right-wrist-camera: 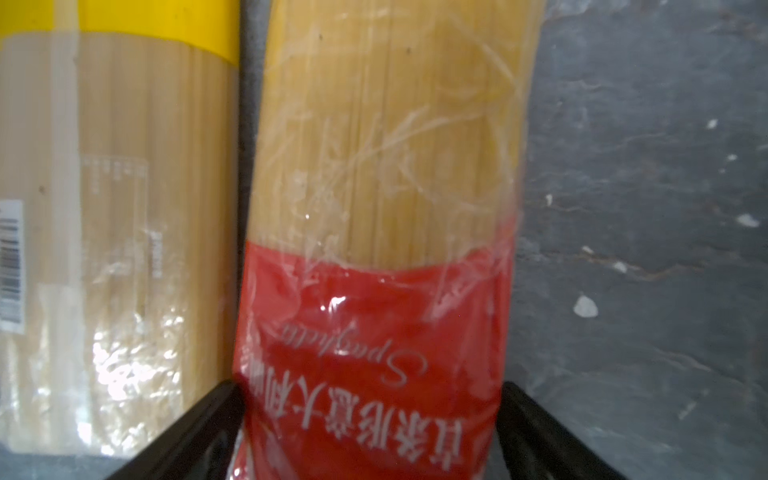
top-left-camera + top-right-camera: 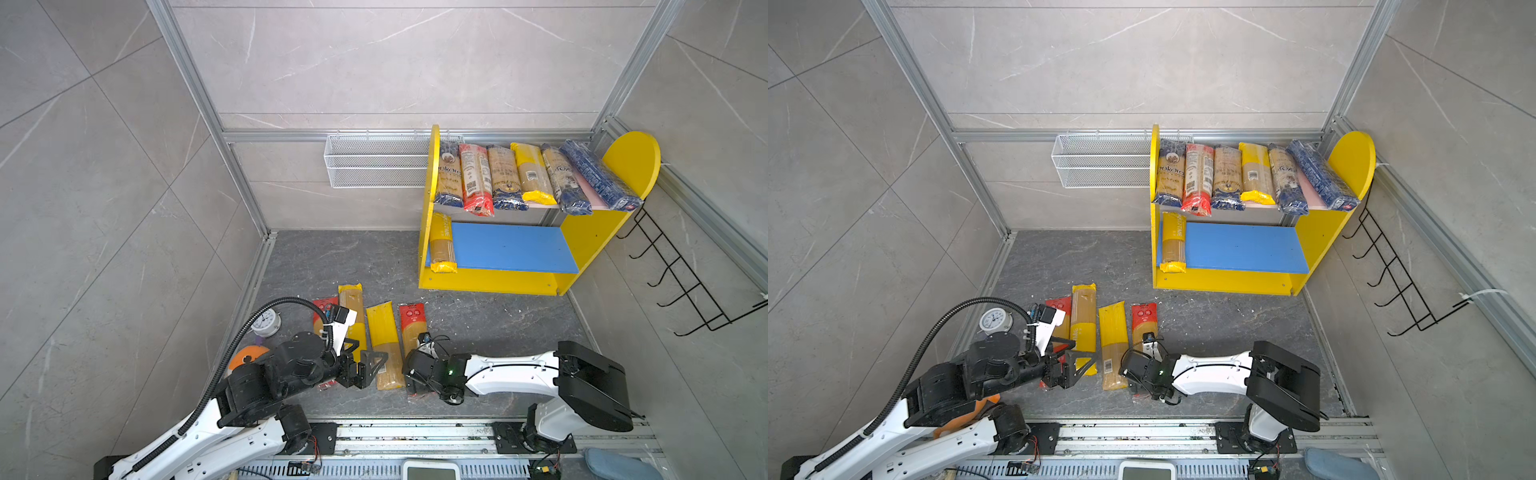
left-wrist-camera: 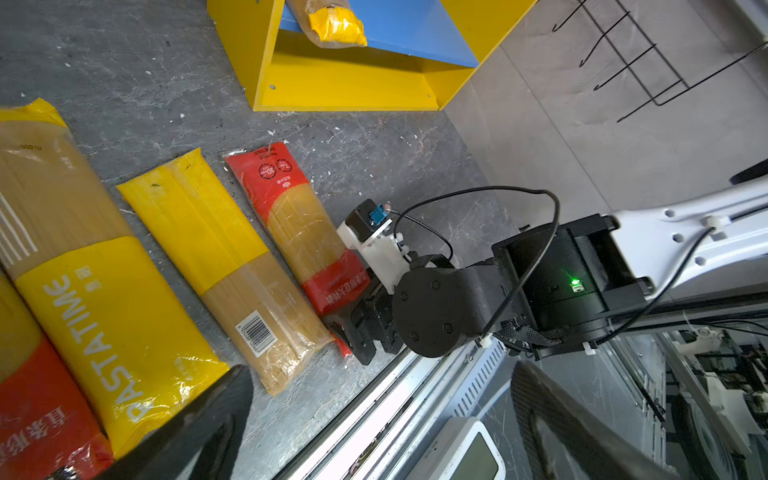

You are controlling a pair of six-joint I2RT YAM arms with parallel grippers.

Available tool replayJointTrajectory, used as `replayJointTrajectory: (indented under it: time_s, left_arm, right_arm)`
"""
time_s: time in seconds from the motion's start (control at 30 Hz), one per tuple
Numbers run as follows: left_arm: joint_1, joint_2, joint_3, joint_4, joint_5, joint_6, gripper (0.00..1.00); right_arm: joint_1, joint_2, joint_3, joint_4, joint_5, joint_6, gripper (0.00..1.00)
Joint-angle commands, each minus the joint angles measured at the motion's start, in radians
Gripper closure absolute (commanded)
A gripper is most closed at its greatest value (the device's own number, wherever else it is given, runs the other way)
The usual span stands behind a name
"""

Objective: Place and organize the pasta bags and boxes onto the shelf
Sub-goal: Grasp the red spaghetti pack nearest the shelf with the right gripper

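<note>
In both top views we're seeing the shelf (image 2: 490,284) standing at the back right w/ six packs lying side by side on its pink upper board (image 2: 590,195), a dark blue pack (image 2: 598,174) slanting at the right end. One yellow-ended pack (image 2: 442,245) is lying at the left end of the blue lower board (image 2: 515,249). Four more packs are lying in a row on the dark floor (image 2: 478,324): a half-hidden red pack (image 2: 321,306) under the L arm, the PASTATIME pack (image 2: 352,307), a plain yellow pack (image 2: 384,332) & the red-ended spaghetti pack (image 2: 412,322). The L gripper (image 2: 365,357) is hovering above the PASTATIME pack's near end. The R gripper (image 2: 417,380) is sitting low over the red-ended spaghetti pack's near end. In the left wrist view we're looking past the L fingers (image 3: 187,428), spread wide w/ nothing betw. them, at the R gripper down on that pack's red end. In the right wrist view the R fingers (image 1: 208,415) are straddling the red end, one at each edge. We can't tell whether they're pinching it or just flanking it. The plain yellow pack is lying just beside it, not touching.
</note>
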Motion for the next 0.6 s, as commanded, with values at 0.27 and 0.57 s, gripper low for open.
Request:
replayJointTrajectory:
  time_s: [0.27,0.57]
  left_arm:
    - [-0.003,0.172,0.118,-0.057,-0.104,0.048,0.0]
    - [0.132,0.359,0.196,0.039,0.018,0.126,0.0]
  right_arm:
    - [-0.094,-0.059,-0.117,0.042,-0.118,0.014,0.8]
    - [-0.126,-0.285,-0.199,-0.033,-0.147,0.023,1.0]
